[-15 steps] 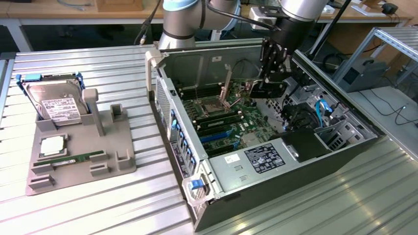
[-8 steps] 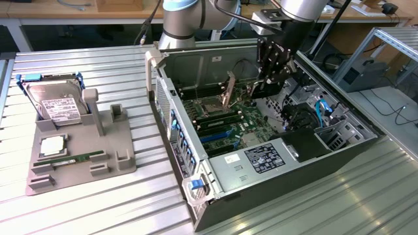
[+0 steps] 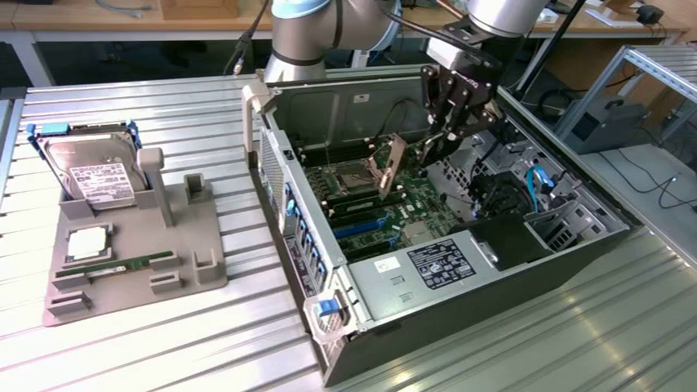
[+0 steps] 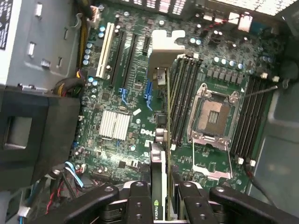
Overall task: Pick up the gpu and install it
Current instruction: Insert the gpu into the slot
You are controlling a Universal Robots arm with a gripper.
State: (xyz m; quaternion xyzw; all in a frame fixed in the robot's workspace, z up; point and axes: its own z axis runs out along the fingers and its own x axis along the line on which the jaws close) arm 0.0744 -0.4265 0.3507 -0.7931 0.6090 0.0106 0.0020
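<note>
Inside the open black metal computer case (image 3: 458, 335), the fingers (image 4: 138, 205) clench the thin black gpu (image 4: 158, 184) edge-on above the green motherboard (image 4: 133, 88); beside the case, a grey holder (image 3: 126, 286) carries a silver hard drive (image 3: 98, 175).

— What is gleaming just ahead of the matt black metal gripper (image 4: 161, 189)?
— The bare silver metal bracket (image 4: 164, 46) on the thin flat black gpu (image 4: 158, 163) is shining smooth; the card itself is looking matt.
— And below the gripper?
— The green lacquered motherboard (image 4: 135, 93) is showing a slight gloss, and its ribbed silver metal heatsink (image 4: 114, 125) is glinting. Well away from the gripper, the grey plastic holder (image 3: 109, 298) is looking dull on the ribbed shiny metal table (image 3: 142, 351).
</note>
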